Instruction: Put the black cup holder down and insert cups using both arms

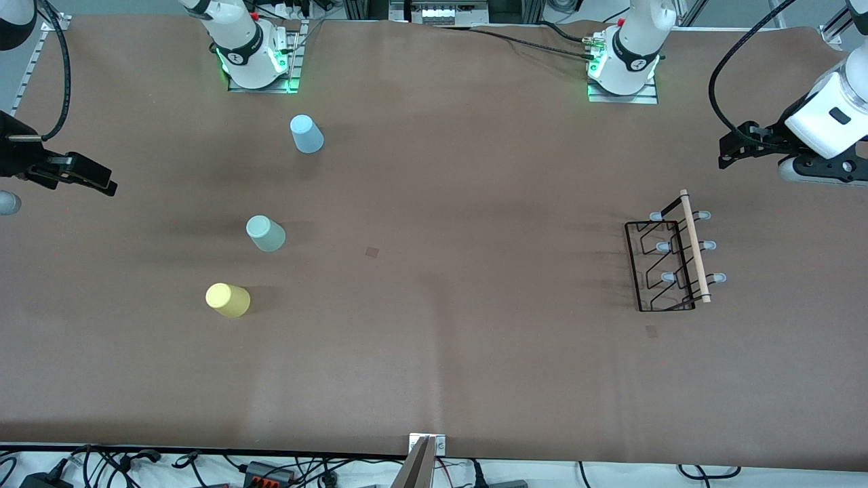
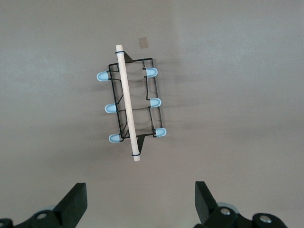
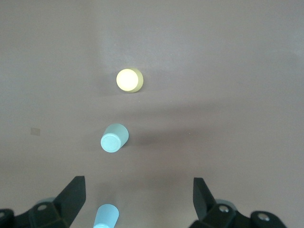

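Note:
The black cup holder (image 1: pixel 668 261) stands on the brown table toward the left arm's end, its wooden rod handle (image 1: pixel 695 245) on top. It also shows in the left wrist view (image 2: pixel 130 107). The light blue cup (image 1: pixel 306 133), pale green cup (image 1: pixel 265 233) and yellow cup (image 1: pixel 227 299) stand apart, upside down, toward the right arm's end. The right wrist view shows the yellow cup (image 3: pixel 129 80), green cup (image 3: pixel 114 137) and blue cup (image 3: pixel 105 216). My left gripper (image 1: pixel 731 150) (image 2: pixel 141 204) is open and empty, up in the air beside the holder. My right gripper (image 1: pixel 102 181) (image 3: pixel 138 199) is open and empty, up beside the cups.
Two small square marks lie on the table, one mid-table (image 1: pixel 372 251) and one just nearer the front camera than the holder (image 1: pixel 652 331). A metal clamp (image 1: pixel 424 454) sits at the table's front edge, with cables (image 1: pixel 271 468) below it.

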Motion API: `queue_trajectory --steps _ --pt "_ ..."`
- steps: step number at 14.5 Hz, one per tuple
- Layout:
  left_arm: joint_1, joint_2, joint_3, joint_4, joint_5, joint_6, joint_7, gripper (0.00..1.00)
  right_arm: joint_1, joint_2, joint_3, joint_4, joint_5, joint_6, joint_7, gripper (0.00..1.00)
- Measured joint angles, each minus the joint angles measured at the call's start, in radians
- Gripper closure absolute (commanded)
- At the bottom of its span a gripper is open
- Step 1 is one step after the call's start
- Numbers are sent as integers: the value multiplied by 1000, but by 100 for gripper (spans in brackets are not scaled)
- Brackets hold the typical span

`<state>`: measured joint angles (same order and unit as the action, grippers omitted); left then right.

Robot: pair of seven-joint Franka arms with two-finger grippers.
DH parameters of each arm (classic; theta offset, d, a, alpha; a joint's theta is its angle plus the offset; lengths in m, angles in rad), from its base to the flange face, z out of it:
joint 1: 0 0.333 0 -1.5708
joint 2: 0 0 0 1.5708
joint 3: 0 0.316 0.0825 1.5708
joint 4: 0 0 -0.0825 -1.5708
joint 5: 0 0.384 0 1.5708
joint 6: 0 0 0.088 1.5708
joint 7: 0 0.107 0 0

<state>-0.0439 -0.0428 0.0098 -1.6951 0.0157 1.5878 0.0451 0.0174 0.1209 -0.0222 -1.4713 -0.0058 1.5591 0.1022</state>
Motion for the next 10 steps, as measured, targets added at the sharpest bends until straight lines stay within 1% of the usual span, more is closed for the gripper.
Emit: queue_trajectory --steps 7,10 --pt "-1 3 -1 0 0 -2 0 0 0 0 0 0 0 0 -3 0" --pt "2 32 2 0 0 -3 -6 0 2 1 1 0 0 -2 -3 0"
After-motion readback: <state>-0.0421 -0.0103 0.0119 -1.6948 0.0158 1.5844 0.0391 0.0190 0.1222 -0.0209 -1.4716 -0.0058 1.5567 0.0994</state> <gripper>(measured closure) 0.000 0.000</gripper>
